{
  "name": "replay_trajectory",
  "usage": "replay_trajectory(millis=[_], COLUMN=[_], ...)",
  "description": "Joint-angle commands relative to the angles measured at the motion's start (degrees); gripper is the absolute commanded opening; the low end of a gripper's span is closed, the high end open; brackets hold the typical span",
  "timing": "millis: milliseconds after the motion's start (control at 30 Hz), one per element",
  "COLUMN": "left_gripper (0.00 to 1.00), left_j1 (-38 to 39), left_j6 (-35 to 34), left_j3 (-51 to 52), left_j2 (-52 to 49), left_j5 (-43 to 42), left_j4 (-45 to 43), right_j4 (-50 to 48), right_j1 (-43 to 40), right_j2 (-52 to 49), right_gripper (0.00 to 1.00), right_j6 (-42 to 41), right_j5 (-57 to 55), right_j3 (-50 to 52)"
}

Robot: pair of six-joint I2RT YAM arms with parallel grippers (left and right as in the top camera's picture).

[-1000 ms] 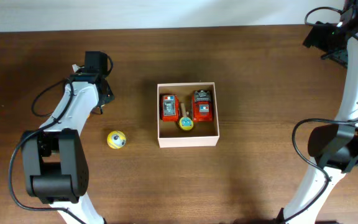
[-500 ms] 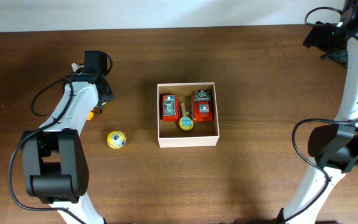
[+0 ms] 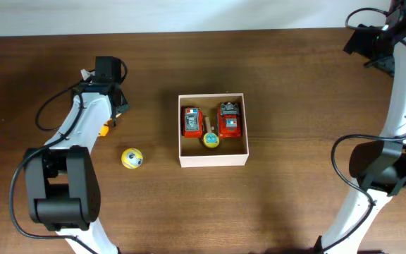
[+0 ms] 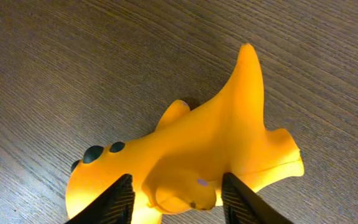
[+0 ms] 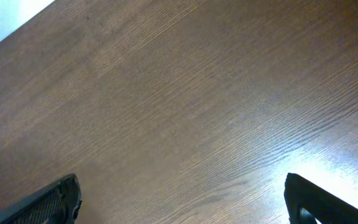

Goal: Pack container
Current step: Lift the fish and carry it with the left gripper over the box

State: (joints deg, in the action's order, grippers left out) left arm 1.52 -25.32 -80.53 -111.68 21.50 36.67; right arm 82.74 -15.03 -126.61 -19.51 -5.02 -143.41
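Container [image 3: 213, 161], white-walled and square, sits mid-frame on the brown wooden table [image 3: 294, 106]. It holds two red toy cars [image 3: 192, 121] and a small yellow round toy [image 3: 211, 140]. We see it to the right of the left gripper [image 4: 178, 202], whose jaws straddle an orange finned toy [image 4: 197, 149] lying on the wood. The toy's long axis runs lower left to upper right, and we cannot tell whether the jaws pinch it. We judge the left arm nearer. The right gripper [image 5: 182, 199] hangs wide apart and empty at upper right. A yellow ball [image 3: 132, 158] lies lower left.
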Motion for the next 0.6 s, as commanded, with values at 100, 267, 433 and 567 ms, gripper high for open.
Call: replay_trajectory(millis=[100, 267, 433, 567], left_gripper=[0.4, 0.27, 0.14, 0.03], left_j1=[-0.35, -0.35, -0.35, -0.17], left_j6=[0.11, 0.11, 0.11, 0.11], left_j3=[-0.92, -0.92, -0.92, -1.07], left_j2=[-0.92, -0.92, -0.92, -0.72], left_j5=[0.83, 0.85, 0.83, 0.81], left_j4=[-0.28, -0.61, -0.68, -0.15], right_j4=[0.0, 0.0, 0.0, 0.0], right_j1=[0.0, 0.0, 0.0, 0.0], right_j2=[-0.11, -0.11, -0.11, -0.11], right_gripper=[0.99, 0.99, 0.99, 0.99], right_j6=[-0.48, -0.46, -0.46, -0.48], right_j5=[-0.11, -0.11, -0.11, -0.11], right_j3=[0.07, 0.07, 0.07, 0.07])
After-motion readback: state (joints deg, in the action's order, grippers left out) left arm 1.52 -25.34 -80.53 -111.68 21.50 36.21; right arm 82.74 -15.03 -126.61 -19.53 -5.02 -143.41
